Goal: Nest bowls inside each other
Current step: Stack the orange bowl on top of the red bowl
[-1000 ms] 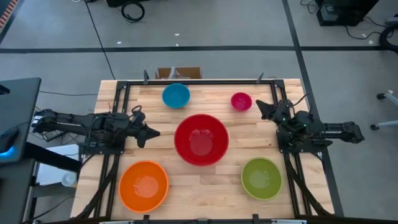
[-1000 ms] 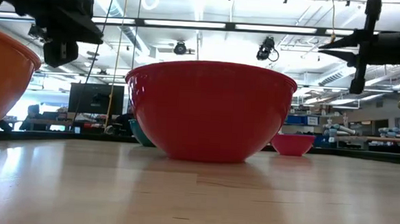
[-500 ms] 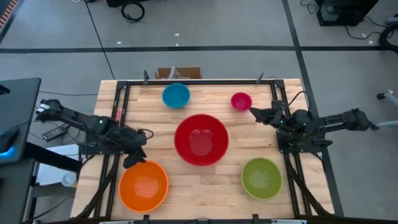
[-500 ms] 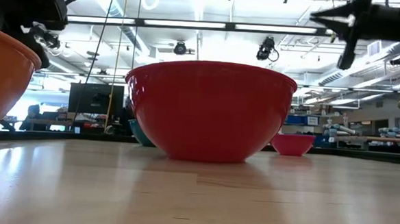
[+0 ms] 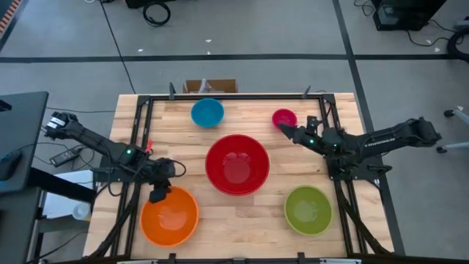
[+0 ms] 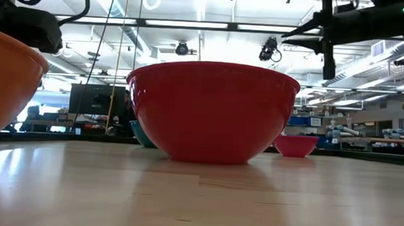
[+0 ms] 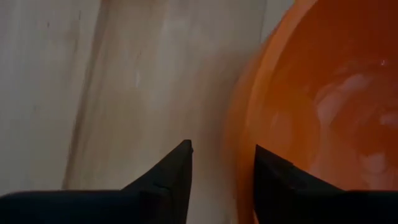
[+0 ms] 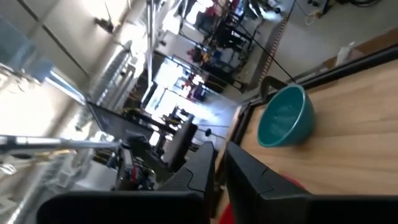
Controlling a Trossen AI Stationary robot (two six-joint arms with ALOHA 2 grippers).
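Note:
Five bowls stand rim-up on the wooden table: red in the middle, orange near left, lime green near right, blue and pink along the far side. My left gripper points steeply down at the orange bowl's far-left rim. It is open, with one finger outside the rim and the other over the bowl's inside. My right gripper reaches level just beside the pink bowl's near edge. Its fingers stand a narrow gap apart with nothing between them.
A black frame runs along the table's far, left and right edges. The red bowl stands between the two arms. Bare wood lies between the orange and green bowls.
My left gripper has swung from beside the red bowl toward the table's near edge, tipped downward and sunk to the orange bowl's rim. My right gripper has stretched out from the right edge toward the table's left, rising a little, and now ends at the pink bowl.

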